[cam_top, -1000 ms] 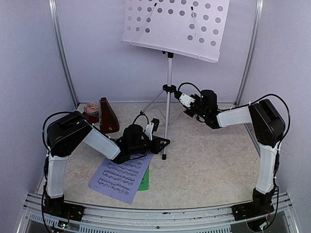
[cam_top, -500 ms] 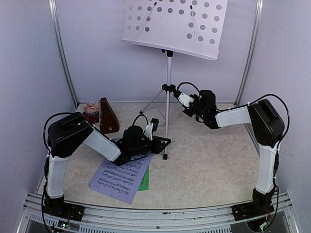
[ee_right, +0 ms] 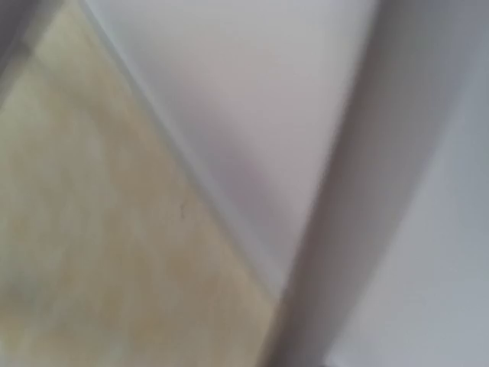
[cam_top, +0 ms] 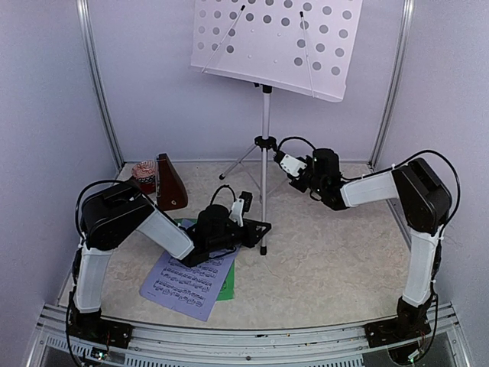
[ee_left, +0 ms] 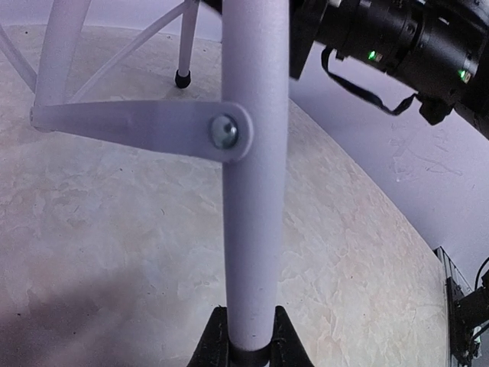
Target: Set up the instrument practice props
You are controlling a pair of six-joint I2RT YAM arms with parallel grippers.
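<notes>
The silver music stand (cam_top: 265, 115) stands at mid-table, its perforated desk (cam_top: 275, 42) high at the back. My left gripper (cam_top: 260, 228) is shut on the stand's front tripod leg (ee_left: 252, 229), which runs up between the black fingertips (ee_left: 210, 344). My right gripper (cam_top: 281, 159) hovers just right of the pole, below the tripod hub; its fingers are hidden and the right wrist view is a blur. The lavender music sheet (cam_top: 187, 283) lies at front left over the green sheet (cam_top: 228, 286). The brown metronome (cam_top: 170, 183) stands at back left.
A small round reddish object (cam_top: 143, 174) sits beside the metronome. Metal frame posts (cam_top: 98, 92) and white walls close in the left, right and back. The other tripod legs (cam_top: 241, 160) spread toward the back wall. The right arm (ee_left: 397, 38) shows behind and to the right of the leg in the left wrist view.
My left gripper has slid slightly right and nearer with the stand leg in it. The right gripper has sunk a little beside the pole. The desk has shifted slightly.
</notes>
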